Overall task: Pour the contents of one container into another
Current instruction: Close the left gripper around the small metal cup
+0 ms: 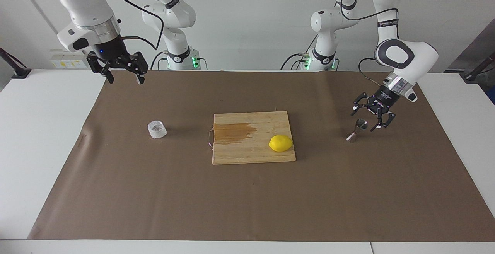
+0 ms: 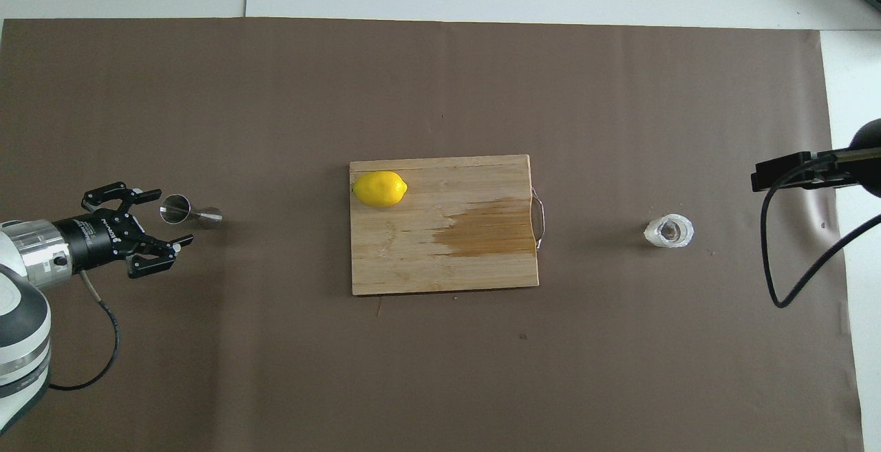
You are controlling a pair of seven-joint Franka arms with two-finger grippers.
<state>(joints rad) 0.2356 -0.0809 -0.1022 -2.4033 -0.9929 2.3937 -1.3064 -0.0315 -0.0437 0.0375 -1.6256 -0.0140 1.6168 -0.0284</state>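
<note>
Standing cup (image 1: 156,129): clear, squat and faceted, on the brown mat toward the right arm's end; contents unclear.
Jigger (image 1: 356,130): shiny steel hourglass, upright, toward the left arm's end; contents unclear.
Left gripper (image 1: 372,116): fingers spread wide, just beside the jigger's rim, holding nothing.
Right gripper (image 1: 123,74): open, empty, raised over the mat's edge.
</note>
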